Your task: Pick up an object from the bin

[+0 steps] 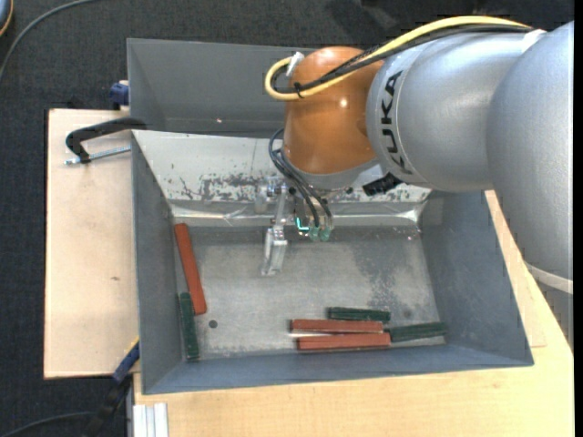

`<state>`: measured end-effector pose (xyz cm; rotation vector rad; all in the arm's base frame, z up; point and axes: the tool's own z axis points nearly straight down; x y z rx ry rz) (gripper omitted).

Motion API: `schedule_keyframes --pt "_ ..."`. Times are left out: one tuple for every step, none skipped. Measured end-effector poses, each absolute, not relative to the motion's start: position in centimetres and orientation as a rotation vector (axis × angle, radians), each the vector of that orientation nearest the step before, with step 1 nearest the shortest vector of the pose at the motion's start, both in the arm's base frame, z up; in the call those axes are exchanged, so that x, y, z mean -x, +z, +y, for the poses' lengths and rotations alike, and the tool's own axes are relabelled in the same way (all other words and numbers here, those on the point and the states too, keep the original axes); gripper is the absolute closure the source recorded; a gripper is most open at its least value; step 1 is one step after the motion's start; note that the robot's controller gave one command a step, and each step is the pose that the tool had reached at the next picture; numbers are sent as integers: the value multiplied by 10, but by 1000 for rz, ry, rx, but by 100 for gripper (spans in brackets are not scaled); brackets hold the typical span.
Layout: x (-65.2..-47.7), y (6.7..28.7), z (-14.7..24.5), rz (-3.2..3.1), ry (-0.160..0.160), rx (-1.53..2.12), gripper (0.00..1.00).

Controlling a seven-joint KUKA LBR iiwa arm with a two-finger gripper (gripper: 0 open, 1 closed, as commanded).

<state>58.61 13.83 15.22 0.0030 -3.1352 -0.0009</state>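
My gripper point(272, 255) hangs low over the bare floor near the back wall of the bin, left of the middle, with no thing seen in it. The nearest loose thing is a long red-brown stick point(189, 268) lying along the left wall, well to the gripper's left. A dark green stick point(188, 327) lies just below it in the front left corner.
Along the front wall lie two red-brown sticks point(339, 333) side by side, a short dark green stick point(358, 314) above them and another green one point(418, 333) to their right. The arm and its orange cover overhang the bin's back right.
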Motion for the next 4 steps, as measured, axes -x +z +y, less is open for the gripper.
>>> schedule_keyframes --pt "-597 68 93 -3133 3 106 0" --pt "-594 71 18 -3141 6 51 0" --pt "-563 115 -85 -3135 6 -246 0" --pt "-515 68 -63 -3123 -4 -286 0"
